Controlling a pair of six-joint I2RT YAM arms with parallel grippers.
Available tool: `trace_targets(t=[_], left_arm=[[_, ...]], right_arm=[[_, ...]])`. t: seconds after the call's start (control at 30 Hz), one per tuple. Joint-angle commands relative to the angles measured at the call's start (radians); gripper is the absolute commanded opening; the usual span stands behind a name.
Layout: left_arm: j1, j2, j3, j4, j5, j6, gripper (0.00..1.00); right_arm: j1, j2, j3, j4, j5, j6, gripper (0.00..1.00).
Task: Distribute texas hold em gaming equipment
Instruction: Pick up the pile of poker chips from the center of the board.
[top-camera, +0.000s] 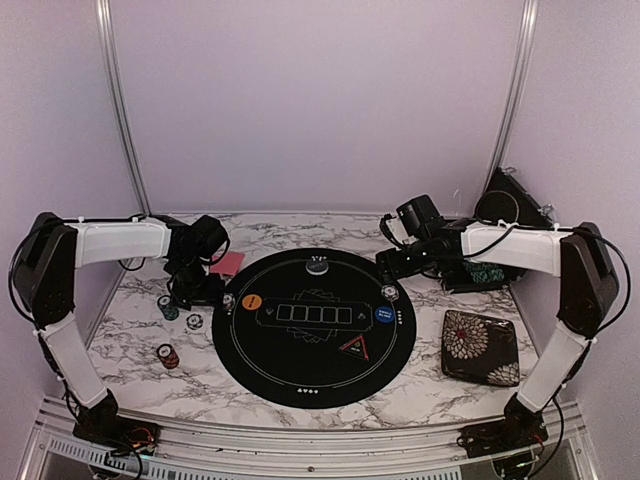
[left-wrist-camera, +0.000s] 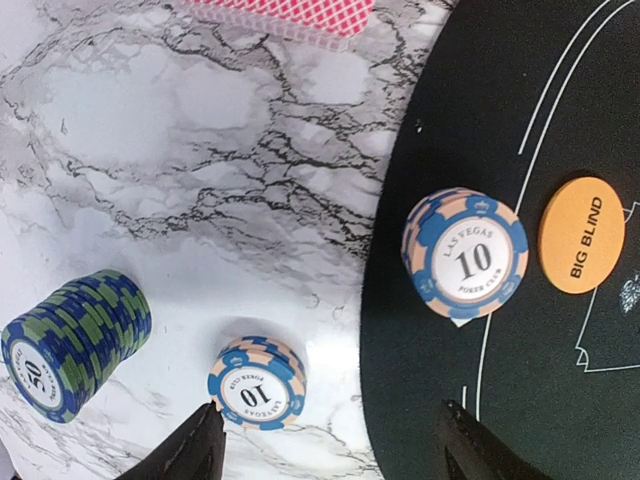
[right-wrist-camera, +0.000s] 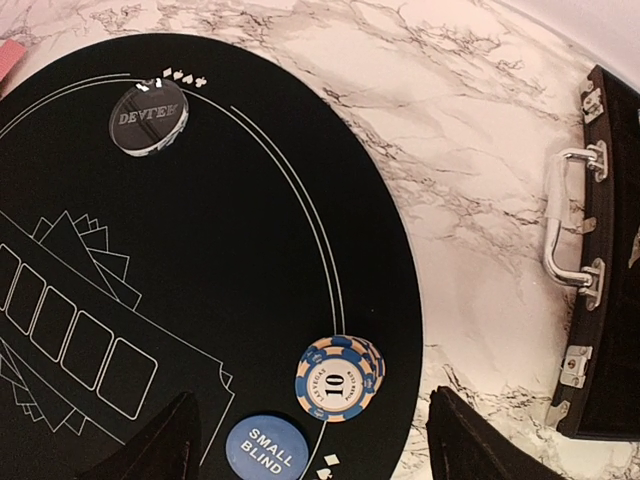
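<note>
On the left edge of the mat (left-wrist-camera: 420, 330), a 10 chip stack (left-wrist-camera: 465, 255) sits beside the orange button (left-wrist-camera: 582, 235). The left hand (left-wrist-camera: 330, 430) hovers there, released and holding nothing. The right hand (right-wrist-camera: 312, 435), released too, hangs over another 10 stack (right-wrist-camera: 338, 378) near the blue button (right-wrist-camera: 265, 448).

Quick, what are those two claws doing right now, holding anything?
Left gripper: open, holding nothing.
Right gripper: open, holding nothing.
</note>
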Motion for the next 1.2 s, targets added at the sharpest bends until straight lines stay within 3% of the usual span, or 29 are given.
trace_targets(t=[0.0,1.17], left_arm=[[0.011,-0.041,-0.036,-0.022,-0.011,-0.022,0.74],[0.085,0.000,-0.101,0.042,0.034,0.017,0.67]], right_arm=[[0.014,-0.009,0.008,0.009,-0.011,0.007,0.75],[0.029,-0.022,0.014,-0.003,0.001,0.015,0.75]])
